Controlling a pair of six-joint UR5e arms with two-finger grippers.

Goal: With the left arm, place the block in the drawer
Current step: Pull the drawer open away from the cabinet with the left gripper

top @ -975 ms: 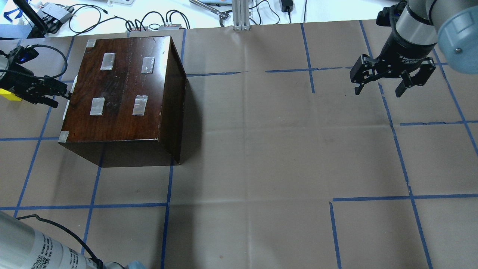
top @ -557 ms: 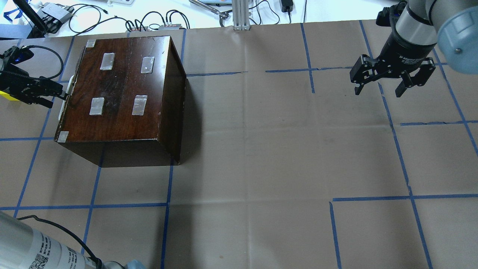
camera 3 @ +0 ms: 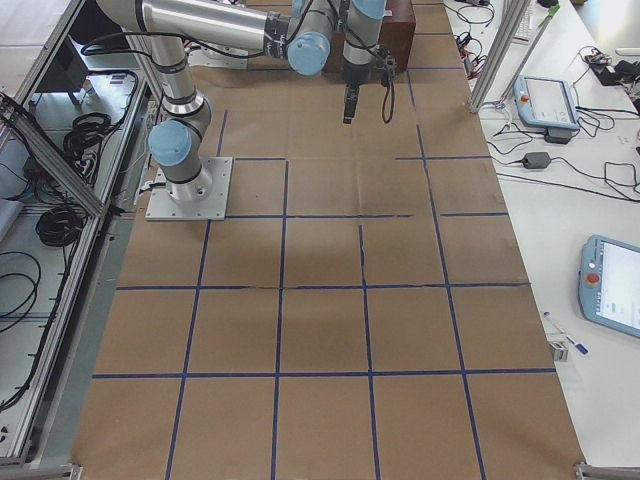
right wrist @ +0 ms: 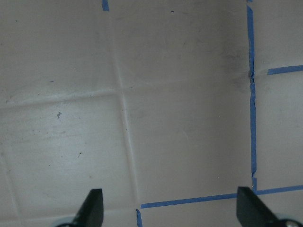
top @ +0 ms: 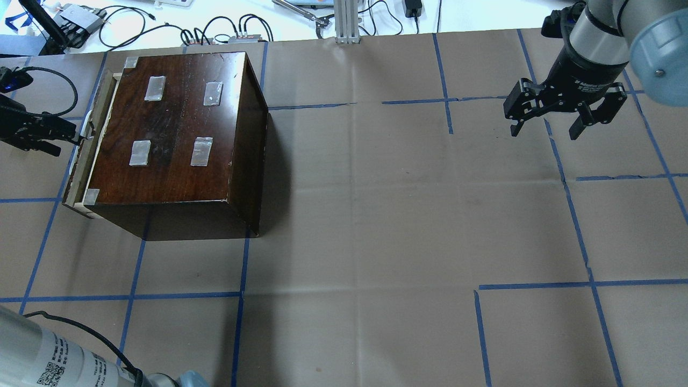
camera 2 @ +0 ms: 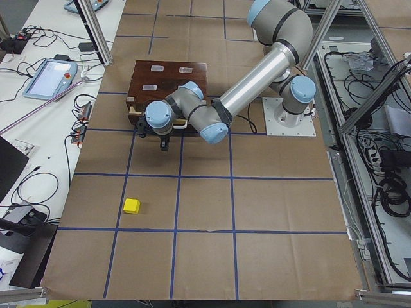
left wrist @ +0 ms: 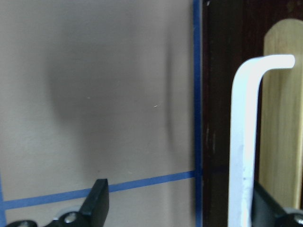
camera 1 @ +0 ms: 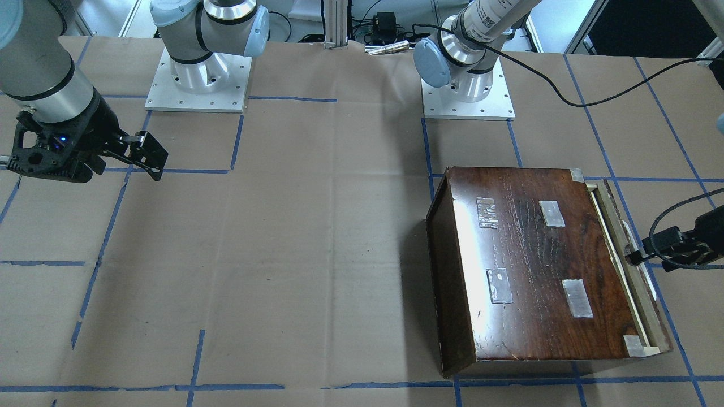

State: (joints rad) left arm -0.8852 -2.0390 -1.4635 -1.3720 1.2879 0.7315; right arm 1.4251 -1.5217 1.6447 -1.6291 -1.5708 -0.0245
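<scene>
Front camera: the left gripper (camera 1: 647,261) sits at the face of the drawer (camera 1: 639,294), which stands a little way out of the wooden box (camera 1: 531,265). Overhead: the right gripper (top: 544,132) hangs with fingers spread over bare paper, well apart from the box; no block shows here. Left-end camera: the block (camera 2: 131,206) lies on the paper well clear of the left claw, on the side away from the drawer. Left wrist camera: the fingers (left wrist: 99,201) are spread wide, pinching nothing, with the white handle (left wrist: 244,142) just inside one of them. Right wrist camera: only paper between open fingers. The cube looks light, rigid and flat-sided; a pinch from above across two opposite faces should hold it.
</scene>
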